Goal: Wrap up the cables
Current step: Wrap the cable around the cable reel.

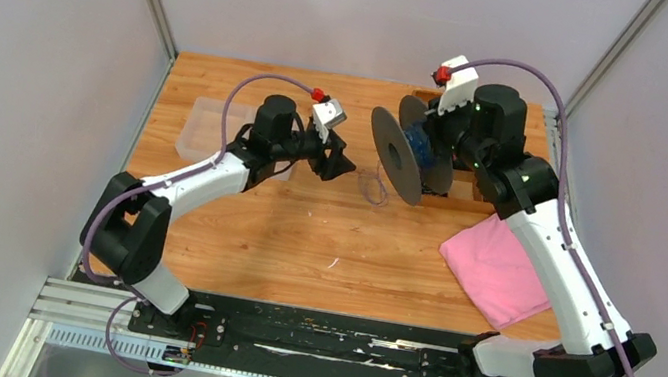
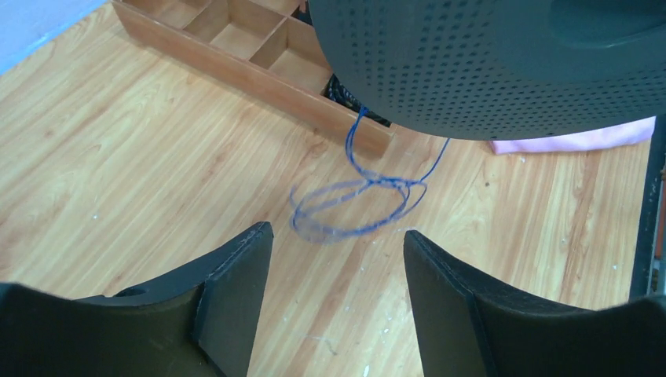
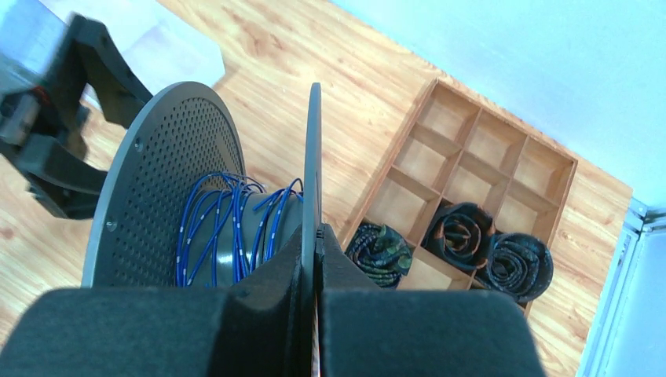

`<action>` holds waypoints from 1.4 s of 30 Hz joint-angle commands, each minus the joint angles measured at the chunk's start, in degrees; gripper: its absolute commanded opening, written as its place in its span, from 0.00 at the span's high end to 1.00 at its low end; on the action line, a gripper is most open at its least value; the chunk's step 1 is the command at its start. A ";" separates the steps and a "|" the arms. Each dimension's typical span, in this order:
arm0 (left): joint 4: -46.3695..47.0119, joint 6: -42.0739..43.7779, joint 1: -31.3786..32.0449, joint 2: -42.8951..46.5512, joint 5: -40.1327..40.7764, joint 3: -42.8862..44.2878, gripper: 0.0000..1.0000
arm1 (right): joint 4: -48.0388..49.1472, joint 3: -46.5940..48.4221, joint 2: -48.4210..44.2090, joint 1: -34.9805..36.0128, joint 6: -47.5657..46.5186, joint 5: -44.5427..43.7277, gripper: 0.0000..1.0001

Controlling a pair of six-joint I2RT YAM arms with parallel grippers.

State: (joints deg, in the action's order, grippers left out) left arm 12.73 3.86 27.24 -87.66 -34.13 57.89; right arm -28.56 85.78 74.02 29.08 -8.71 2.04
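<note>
A thin blue cable [image 2: 353,206] hangs in loose loops above the wood just beyond my left gripper [image 2: 336,232], which is open with nothing between its fingers. One strand rises from the loops to a grey perforated spool [image 2: 487,63] overhead. From above, the loops [image 1: 373,187] sit between the left gripper [image 1: 339,164] and the spool [image 1: 396,155]. More blue cable [image 3: 224,228] is wound on the spool's hub. My right gripper [image 3: 316,236] is shut on the spool's thin flange [image 3: 313,149], holding it on edge above the table.
A wooden divider tray [image 3: 471,169] behind the spool holds rolled dark ties [image 3: 459,232]. A pink cloth [image 1: 495,265] lies at the near right. A clear plastic container [image 1: 208,128] stands at the left, behind the left arm.
</note>
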 commanded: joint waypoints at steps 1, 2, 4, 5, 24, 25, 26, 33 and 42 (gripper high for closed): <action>7.52 -5.25 0.09 -2.57 -2.45 -0.23 0.32 | -0.97 5.42 0.70 -0.35 3.82 2.14 0.99; 8.49 -5.57 0.11 -3.24 -2.70 -0.07 0.30 | -1.28 5.90 0.83 -0.34 4.21 2.49 0.99; 9.53 -6.36 0.09 -4.83 -3.48 1.00 0.29 | -1.62 6.53 1.00 -0.34 4.59 3.48 0.99; 9.54 -6.57 0.22 -5.80 -3.93 1.87 0.28 | -1.67 6.62 1.11 -0.38 4.82 3.93 0.99; 27.08 -17.61 2.98 -14.98 -7.32 -0.31 0.20 | -3.95 10.61 2.08 -0.34 7.73 8.04 0.99; 27.68 -17.84 3.32 -15.57 -7.24 0.09 0.22 | -3.96 10.80 2.07 -0.33 7.74 8.03 0.99; 28.04 -18.05 3.76 -16.21 -7.15 0.45 0.25 | -4.08 11.02 2.05 -0.35 7.67 7.99 0.99; 33.04 -22.61 4.55 -21.72 -4.96 1.43 0.56 | -4.23 12.17 1.53 -0.34 7.39 6.95 0.99; 40.37 -26.67 5.63 -23.76 -5.90 -0.11 0.40 | -4.32 12.89 0.90 -0.78 7.74 7.38 0.99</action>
State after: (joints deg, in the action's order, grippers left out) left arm 45.50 -20.01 32.32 -111.33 -39.46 57.91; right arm -35.86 96.23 76.55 28.80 -2.39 8.10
